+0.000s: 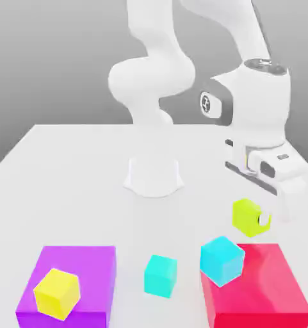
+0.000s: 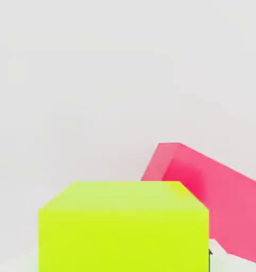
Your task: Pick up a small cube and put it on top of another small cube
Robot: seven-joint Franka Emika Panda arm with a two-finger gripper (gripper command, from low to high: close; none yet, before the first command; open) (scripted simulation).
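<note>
The small cube (image 1: 248, 216) sits between the end effector's (image 1: 255, 218) fingers, clear of the bench (image 1: 66, 166), just behind the flat block (image 1: 262, 291) at the exterior view's right; a cube (image 1: 221, 259) overlaps that block's far-left corner. Another flat block (image 1: 79, 262) lies at the left with a larger cube (image 1: 56, 293) on it; a loose cube (image 1: 161, 275) rests on the bench between the two blocks.

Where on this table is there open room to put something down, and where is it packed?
Open: the table on the exterior view's left, from the robot's base down to the purple block, and the strip between that block and the small cyan cube. Crowded: the exterior view's right, where the lime-yellow cube, larger cyan cube and red block cluster.
</note>
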